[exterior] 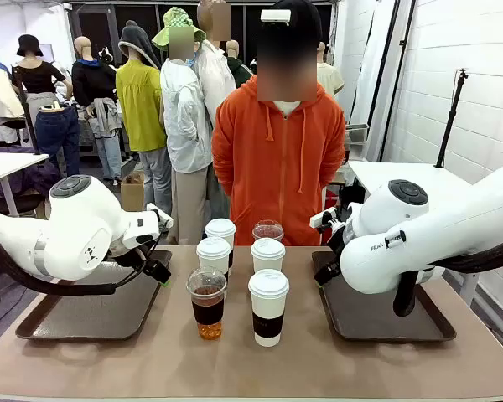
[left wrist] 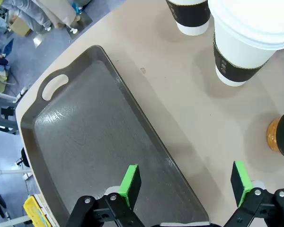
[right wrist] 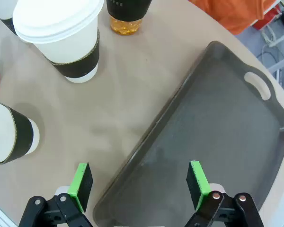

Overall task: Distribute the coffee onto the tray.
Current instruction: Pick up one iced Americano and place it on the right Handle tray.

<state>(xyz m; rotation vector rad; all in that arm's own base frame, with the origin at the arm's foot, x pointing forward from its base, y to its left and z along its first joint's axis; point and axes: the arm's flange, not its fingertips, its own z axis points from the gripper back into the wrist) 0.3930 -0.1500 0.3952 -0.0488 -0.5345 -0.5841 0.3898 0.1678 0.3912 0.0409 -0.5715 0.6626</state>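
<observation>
Cups: 6, all upright on the table, clustered mid-table between the 2 trays, in 2 columns of 3.
- 4 paper cups, white lids, dark sleeves. Left column holds the back and middle ones, right column the middle and front ones.
- 2 clear cups, dome lids, brown liquid. One is front-left, one back-right.

Trays: 2, dark, with cut-out handles. Left tray sits under the left arm, right tray under the right arm.

Left gripper: jaws wide, holding nothing. It hangs over the left tray's inner edge, one pad above the tray and the other above the table, near the cups.

Right gripper: jaws wide, holding nothing. Same pose over the right tray's inner edge, one pad above the tray and one above the table.

1 person in an orange hoodie stands at the far side, behind the cups.
</observation>
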